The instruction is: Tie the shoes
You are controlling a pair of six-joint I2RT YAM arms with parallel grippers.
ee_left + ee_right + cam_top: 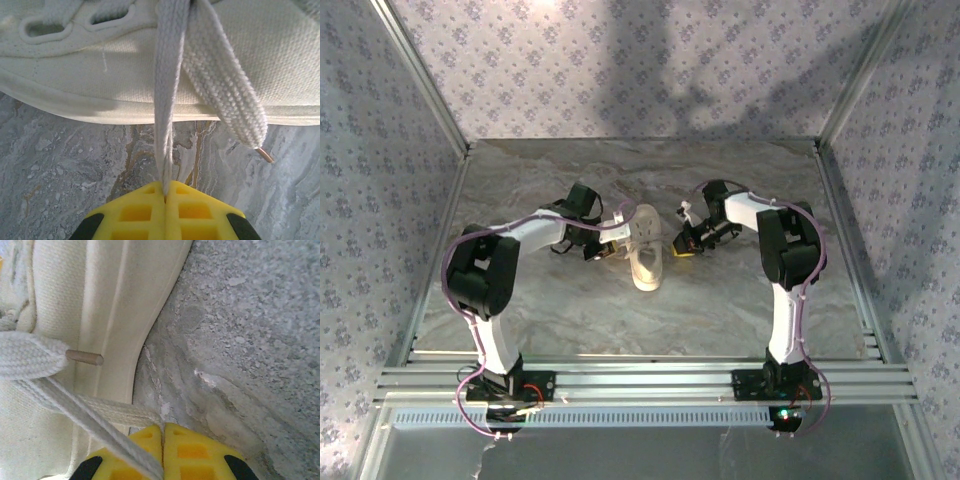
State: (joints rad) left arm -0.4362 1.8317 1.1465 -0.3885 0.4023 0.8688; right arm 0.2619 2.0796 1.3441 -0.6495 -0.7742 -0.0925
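The cream-white shoe lies in the middle of the table, toe away from the arm bases. My left gripper sits close against its left side, and my right gripper close against its right side. In the left wrist view the yellow jaws are shut on a white lace that runs taut up to the shoe's side. A second lace end with an aglet hangs loose beside it. In the right wrist view the jaws are shut on a flat lace coming from the shoe. Another lace strand crosses over the left finger.
The marbled tabletop is ringed by patterned walls and a metal frame. A rail with both arm bases runs along the near edge. Open table lies behind and in front of the shoe.
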